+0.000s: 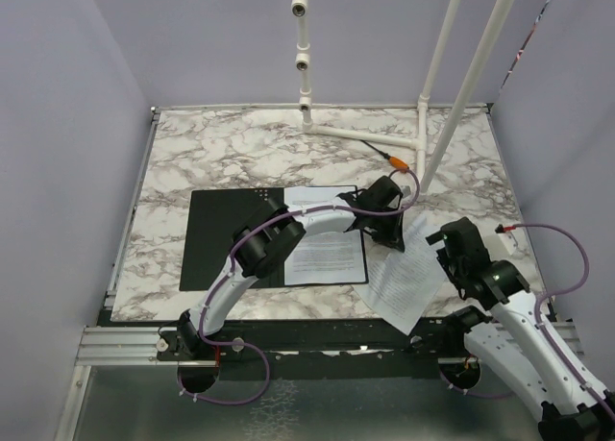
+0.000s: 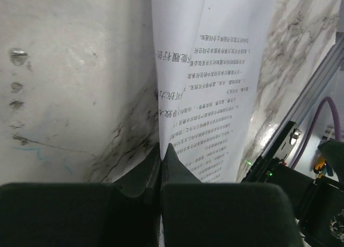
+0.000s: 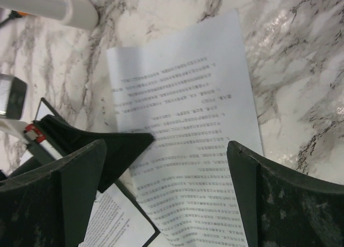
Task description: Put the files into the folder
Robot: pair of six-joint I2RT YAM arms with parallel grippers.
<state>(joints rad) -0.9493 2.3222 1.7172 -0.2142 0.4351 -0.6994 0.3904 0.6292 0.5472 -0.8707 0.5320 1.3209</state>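
The black folder [image 1: 231,239] lies open on the marble table, with one printed sheet [image 1: 327,254] on its right half. A second loose sheet [image 1: 411,273] lies tilted to the right of it, its near corner over the table's front edge. My left gripper [image 1: 387,232] reaches across the folder and is shut on this sheet's edge; the left wrist view shows the jaws [image 2: 161,148] pinched on the paper [image 2: 215,85]. My right gripper [image 1: 452,249] is open and empty above the same sheet [image 3: 188,123], with the folder's corner [image 3: 115,217] below it on the left.
A white pipe frame [image 1: 375,138] stands at the back right with an orange-handled tool [image 1: 392,159] beside it. An aluminium rail [image 1: 125,345] runs along the front edge. Walls close the left, right and back.
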